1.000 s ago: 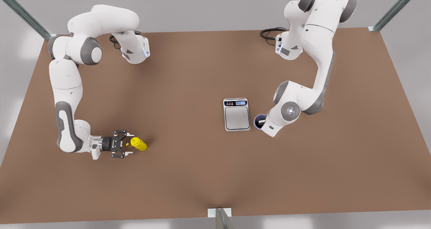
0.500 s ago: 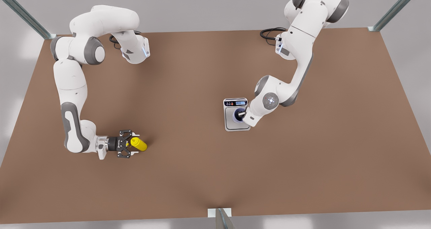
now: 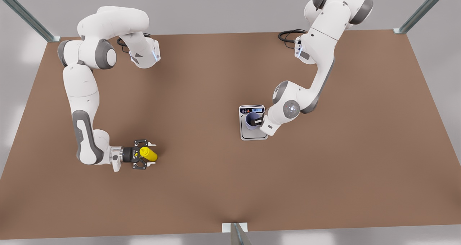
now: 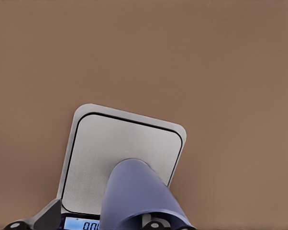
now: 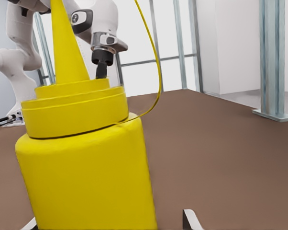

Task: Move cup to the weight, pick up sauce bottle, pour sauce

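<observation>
The lavender cup (image 3: 251,119) is over the plate of the weight (image 3: 253,134), a silver scale. My left gripper (image 3: 256,122), on the front view's right, is open at the cup. In the left wrist view the cup (image 4: 134,191) runs from the fingers out over the weight's plate (image 4: 110,148); I cannot tell whether it touches the plate. The yellow sauce bottle (image 3: 149,154) stands on the table at the front view's left. My right gripper (image 3: 150,155) is open, with one finger on each side of it. The sauce bottle (image 5: 86,172) and its pointed nozzle are close up in the right wrist view.
The brown table (image 3: 201,180) has metal frame posts at its corners (image 3: 399,30) and a bracket at the middle of its near edge (image 3: 235,227). Black cables (image 3: 288,34) lie by the arm base at the far side.
My left gripper carried the cup from the table beside the weight to over its plate. My right gripper slid forward until its open fingers straddle the sauce bottle.
</observation>
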Controlling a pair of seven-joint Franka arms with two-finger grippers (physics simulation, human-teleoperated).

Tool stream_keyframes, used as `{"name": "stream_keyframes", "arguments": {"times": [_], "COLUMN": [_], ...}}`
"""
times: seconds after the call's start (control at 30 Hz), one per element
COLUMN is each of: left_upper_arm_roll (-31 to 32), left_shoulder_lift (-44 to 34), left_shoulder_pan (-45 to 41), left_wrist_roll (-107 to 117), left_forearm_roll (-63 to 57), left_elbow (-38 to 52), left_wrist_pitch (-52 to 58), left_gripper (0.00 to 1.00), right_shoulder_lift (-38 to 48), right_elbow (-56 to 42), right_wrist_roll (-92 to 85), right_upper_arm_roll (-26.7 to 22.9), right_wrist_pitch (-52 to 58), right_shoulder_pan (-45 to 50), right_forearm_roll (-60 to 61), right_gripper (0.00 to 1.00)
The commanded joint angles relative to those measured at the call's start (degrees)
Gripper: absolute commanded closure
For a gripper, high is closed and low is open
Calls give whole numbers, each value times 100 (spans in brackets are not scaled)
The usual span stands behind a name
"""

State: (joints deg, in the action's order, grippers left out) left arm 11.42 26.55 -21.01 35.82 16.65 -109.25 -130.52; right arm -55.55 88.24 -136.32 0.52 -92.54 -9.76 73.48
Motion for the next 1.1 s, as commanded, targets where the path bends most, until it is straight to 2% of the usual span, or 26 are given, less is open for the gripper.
{"name": "stream_keyframes", "arguments": {"times": [0.0, 0.17, 0.3, 0.47, 0.53, 0.6, 0.63, 0.67, 0.7, 0.73, 0.87, 0.93, 1.07], "left_upper_arm_roll": [0, -9, -35, -219, -623, -1256, -1713, -1890, -1863, -1793, -1802, -1802, -1802], "left_shoulder_lift": [-9, -168, -308, -660, -1046, -1178, -1187, -1240, -1337, -1494, -2329, -2365, -2251], "left_shoulder_pan": [0, 9, 9, 18, 35, 237, 290, 465, 808, 1142, 1292, 1292, 1266], "left_wrist_roll": [-14, 21, 30, 48, 74, -286, -856, -1998, -2886, -3476, -3485, -3485, -3494], "left_forearm_roll": [-4, -4, -4, -13, -13, -22, -48, -345, -1260, -1524, -1771, -1779, -1779], "left_elbow": [0, 18, 35, 264, 518, 1388, 1582, 1705, 1705, 1705, 1600, 1600, 1608], "left_wrist_pitch": [0, 114, 237, 984, 1686, 2882, 3076, 3305, 3313, 3348, 3595, 3595, 3700], "left_gripper": [0, 0, 0, 0, 0, 0, 0, 0, 0, 0, 0, 0, 0], "right_shoulder_lift": [0, 0, 35, 106, 386, 703, 809, 949, 1143, 1292, 1565, 1565, 1670], "right_elbow": [-9, -9, -9, -9, 70, 35, 0, 0, 9, -9, -18, -114, -123], "right_wrist_roll": [0, 18, 9, 35, 88, 308, 395, 466, 518, 755, 1055, 1301, 1872], "right_upper_arm_roll": [-8, 0, 0, 0, -8, -17, -26, -44, -61, -61, -527, -948, -1019], "right_wrist_pitch": [-1, -106, -106, -106, -159, -326, -379, -589, -923, -1117, -1696, -1802, -2251], "right_shoulder_pan": [0, 0, -9, -9, -26, 0, 114, 220, 342, 509, 1520, 2108, 2698], "right_forearm_roll": [0, 0, 0, 0, 0, -70, -88, -246, -360, -588, -782, -967, -1309], "right_gripper": [31, 47, 49, 52, 52, 52, 52, 52, 52, 52, 52, 52, 52]}}
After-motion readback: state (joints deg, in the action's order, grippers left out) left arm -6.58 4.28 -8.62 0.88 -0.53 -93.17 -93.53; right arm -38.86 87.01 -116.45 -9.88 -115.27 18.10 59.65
